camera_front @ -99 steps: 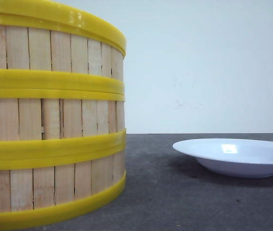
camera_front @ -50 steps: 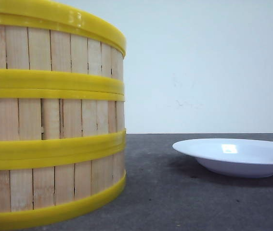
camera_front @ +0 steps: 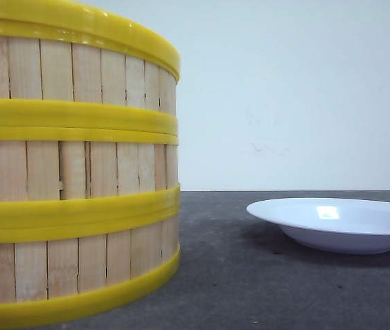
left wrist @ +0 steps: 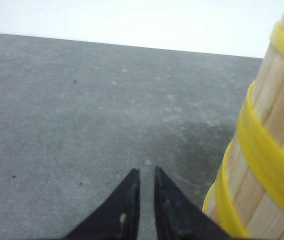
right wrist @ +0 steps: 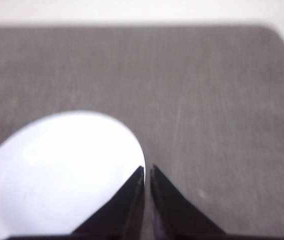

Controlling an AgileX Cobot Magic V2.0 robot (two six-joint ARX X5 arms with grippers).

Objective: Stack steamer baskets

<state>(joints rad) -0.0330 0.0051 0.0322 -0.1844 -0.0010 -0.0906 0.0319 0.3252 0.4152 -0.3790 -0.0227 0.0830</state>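
Observation:
Three steamer baskets [camera_front: 78,165] stand in one stack at the left of the front view, pale slats between yellow rims. The stack's side [left wrist: 267,160] also fills one edge of the left wrist view. My left gripper [left wrist: 146,172] hangs just beside the stack over the dark table, fingers nearly together with a thin gap and nothing between them. My right gripper [right wrist: 148,169] is shut and empty, hovering at the rim of the white plate [right wrist: 61,175]. Neither gripper shows in the front view.
The white shallow plate [camera_front: 336,223] sits on the dark grey table [camera_front: 250,275] to the right of the stack. A pale wall runs behind the table's far edge.

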